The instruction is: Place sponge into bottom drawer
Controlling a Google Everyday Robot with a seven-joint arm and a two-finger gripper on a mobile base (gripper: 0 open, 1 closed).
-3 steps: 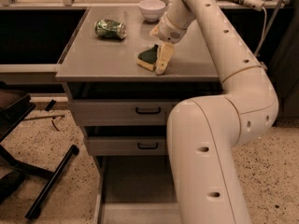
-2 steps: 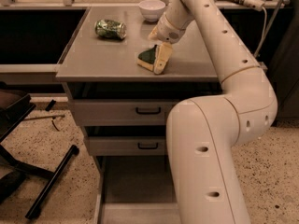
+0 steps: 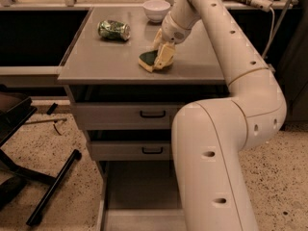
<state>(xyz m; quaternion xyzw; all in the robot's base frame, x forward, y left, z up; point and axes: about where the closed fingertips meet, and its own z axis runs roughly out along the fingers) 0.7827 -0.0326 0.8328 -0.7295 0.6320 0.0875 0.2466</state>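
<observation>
Grasp step: end effector (image 3: 161, 55) sat on the sponge (image 3: 147, 58) on the tabletop (image 3: 96, 59); couldn't tell if clamped. Next move likely needed a lift, then a carry down to the open bottom drawer (image 3: 139, 186).

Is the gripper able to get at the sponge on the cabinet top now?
Probably yes. The gripper is right at the sponge on the cabinet top; the crushed can and the bowl lie farther back, so nothing blocks it.

Bulky cream arm (image 3: 226, 143), dark round holes — yellowish end effector (image 3: 163, 57) at sponge (image 3: 147, 58)
</observation>
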